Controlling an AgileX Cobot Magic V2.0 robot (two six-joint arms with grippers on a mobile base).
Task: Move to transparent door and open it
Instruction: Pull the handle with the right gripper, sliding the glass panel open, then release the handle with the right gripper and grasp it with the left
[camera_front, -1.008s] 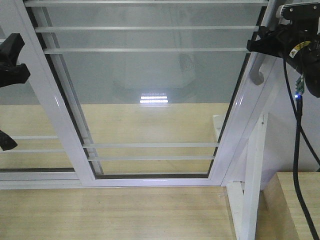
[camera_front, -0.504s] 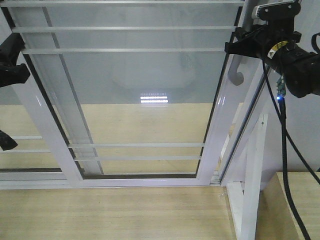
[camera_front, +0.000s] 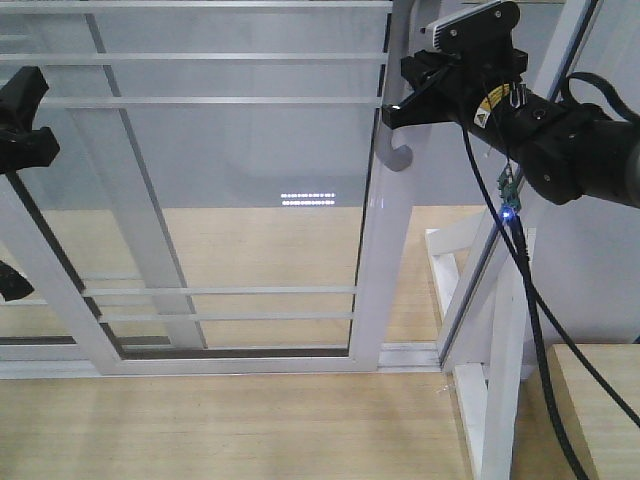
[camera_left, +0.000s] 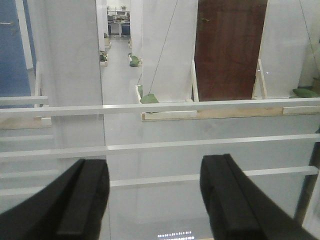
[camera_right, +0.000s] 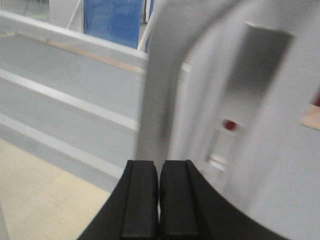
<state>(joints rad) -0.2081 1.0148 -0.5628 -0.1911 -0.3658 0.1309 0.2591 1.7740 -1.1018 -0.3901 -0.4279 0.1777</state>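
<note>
Two black grippers are seen: left gripper (camera_left: 155, 165) spread wide, facing glass; right gripper (camera_right: 159, 165) w/ fingers pressed together at curved grey pull handle (camera_front: 400, 155). Tall white-framed clear-glass sliding door (camera_front: 230, 180) is set centre-left, partly open, gap at rt.

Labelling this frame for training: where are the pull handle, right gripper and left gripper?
pull handle (camera_front: 401, 152): front view, its hooked lower end.
right gripper (camera_right: 159, 166): right wrist view, between closed fingertips.
left gripper (camera_left: 154, 166): left wrist view, gap between open fingers.
</note>
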